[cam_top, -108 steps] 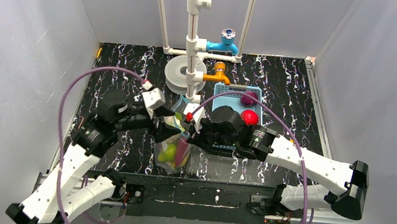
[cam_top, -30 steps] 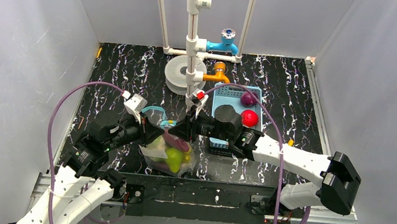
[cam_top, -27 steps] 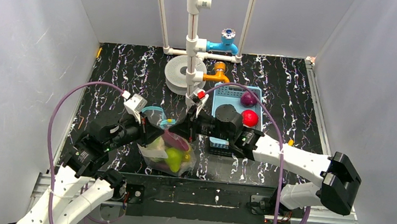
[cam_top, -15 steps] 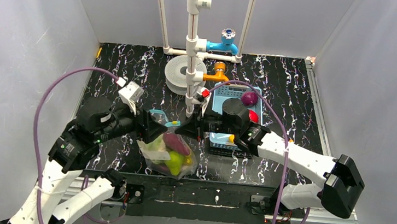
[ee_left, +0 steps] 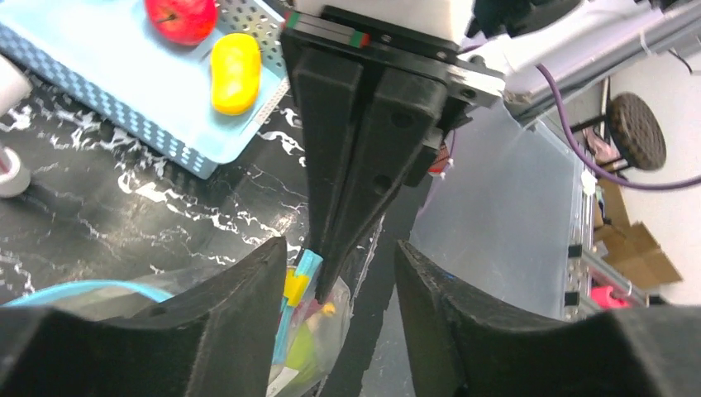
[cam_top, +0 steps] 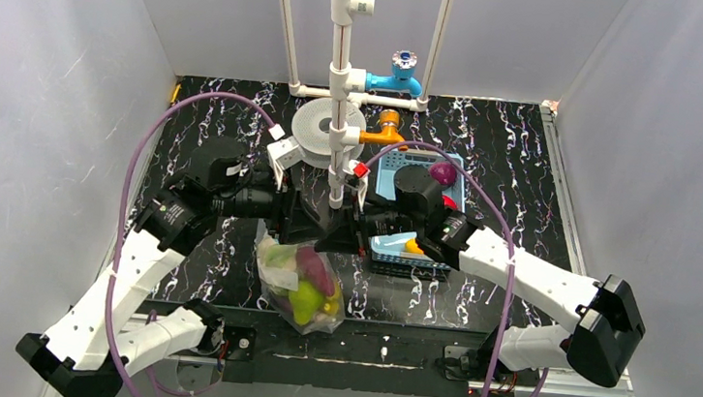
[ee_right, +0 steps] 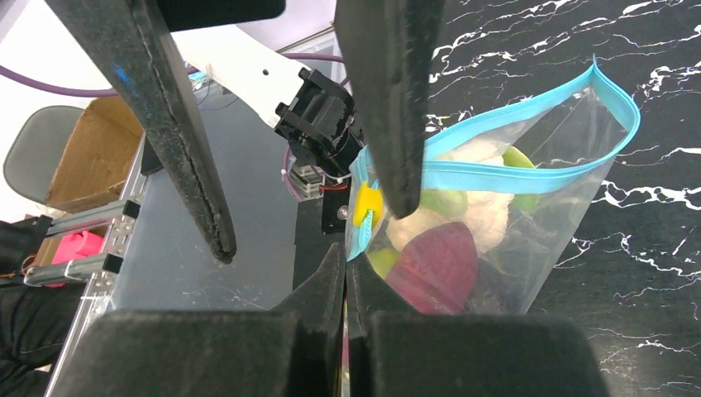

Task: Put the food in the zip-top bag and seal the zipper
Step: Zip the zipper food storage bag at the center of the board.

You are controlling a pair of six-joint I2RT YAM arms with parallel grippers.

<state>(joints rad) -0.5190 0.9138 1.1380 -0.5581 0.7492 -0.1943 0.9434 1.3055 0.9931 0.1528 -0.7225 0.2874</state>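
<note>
A: Grippers?
B: right gripper [ee_right: 345,269] clamped tight on zipper [ee_right: 496,178] end; left gripper [ee_left: 339,248] about half open, gripping nothing
A: Bag?
B: zip-top bag [cam_top: 300,286] hangs between the 2, food [ee_right: 438,256] inside

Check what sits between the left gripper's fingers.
In the left wrist view: the right gripper, shut on the blue zipper strip of the clear zip-top bag, near the yellow slider.

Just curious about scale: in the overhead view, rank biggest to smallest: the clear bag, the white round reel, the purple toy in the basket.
1. clear bag, largest.
2. white round reel, somewhat smaller, partly hidden by the pipe.
3. purple toy, clearly smallest.
</note>
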